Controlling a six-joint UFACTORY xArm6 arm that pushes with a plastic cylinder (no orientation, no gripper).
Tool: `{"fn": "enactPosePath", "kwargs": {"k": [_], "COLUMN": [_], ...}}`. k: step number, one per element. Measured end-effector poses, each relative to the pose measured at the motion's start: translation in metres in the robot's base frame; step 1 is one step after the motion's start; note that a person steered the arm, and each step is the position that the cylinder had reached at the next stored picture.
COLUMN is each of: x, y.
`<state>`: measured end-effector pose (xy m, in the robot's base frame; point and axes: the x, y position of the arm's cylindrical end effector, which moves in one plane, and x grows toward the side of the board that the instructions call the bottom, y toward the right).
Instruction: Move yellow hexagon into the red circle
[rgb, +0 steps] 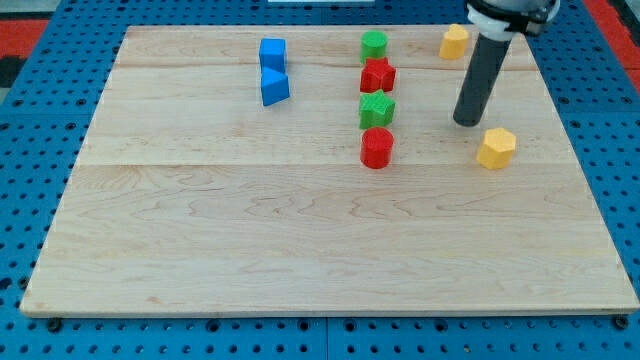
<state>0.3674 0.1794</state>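
Surface: pale wooden board (300, 240) on a blue pegboard bench; the near half of the board carries no blocks.
Yellow hexagon (496, 148): nearest block on the view's right, lying flat and free.
My tip (466, 121): no pincer on this arm, only a bare rod, so nothing opens, closes or is held. The end rests on the board just beside the hexagon, up and to the view's left of it; whether they touch, I cannot tell.
Red circle (376, 147): level with the hexagon, well apart toward the view's left, bottom of a column of four.
Key relation: goal lies to the view's left of the hexagon, and my tip sits on that same side. I judge I must get round to its right flank before pushing.
Column beyond: green star (377, 108), red star (377, 75), green round block (374, 43).
Far blocks: two blue blocks (273, 70), shapes unclear; second yellow block (454, 42) at the far edge, shape uncertain.
Hidden: upper arm cut off by the view's top.
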Motion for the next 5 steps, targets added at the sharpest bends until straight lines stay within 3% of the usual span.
{"fn": "enactPosePath", "kwargs": {"k": [1, 2, 4, 5], "x": [0.028, 0.082, 0.06, -0.008], "y": [0.059, 0.015, 0.05, 0.012]}}
